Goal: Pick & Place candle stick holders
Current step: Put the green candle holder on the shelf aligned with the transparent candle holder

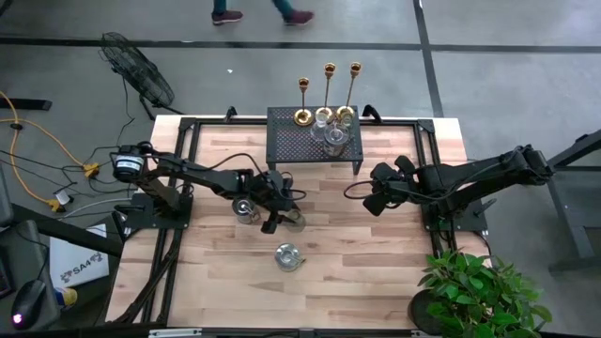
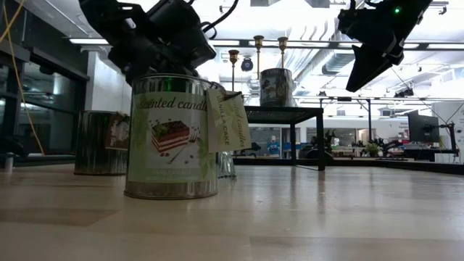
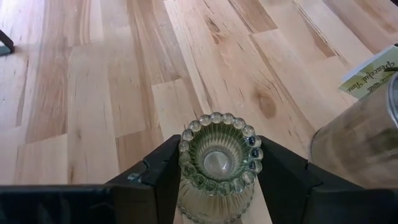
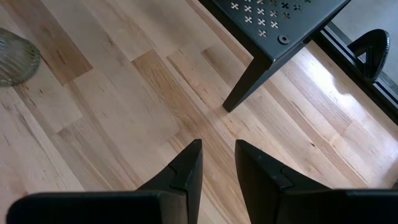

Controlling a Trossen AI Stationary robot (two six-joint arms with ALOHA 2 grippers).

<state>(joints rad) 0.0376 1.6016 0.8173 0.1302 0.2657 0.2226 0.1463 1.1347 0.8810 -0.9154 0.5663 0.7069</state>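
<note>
With a short glass holder (image 3: 217, 163) just below its part-open jaws, the left gripper (image 1: 273, 212) hovers mid-tabletop (image 1: 376, 263). A candle tin (image 1: 247, 208) sits just at its nine o'clock; swinging carelessly could topple it. The right gripper (image 4: 217, 163) waits at three o'clock, jaws slightly apart.

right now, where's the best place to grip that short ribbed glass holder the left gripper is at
Grip the glass holder across its ribbed side wall, just below the beaded rim, coming level from the side. It stands upright and its round body fits between flat fingers, with a finger on each side. The beaded lip should help stop slipping. The right gripper waits near the mesh stand.
</note>
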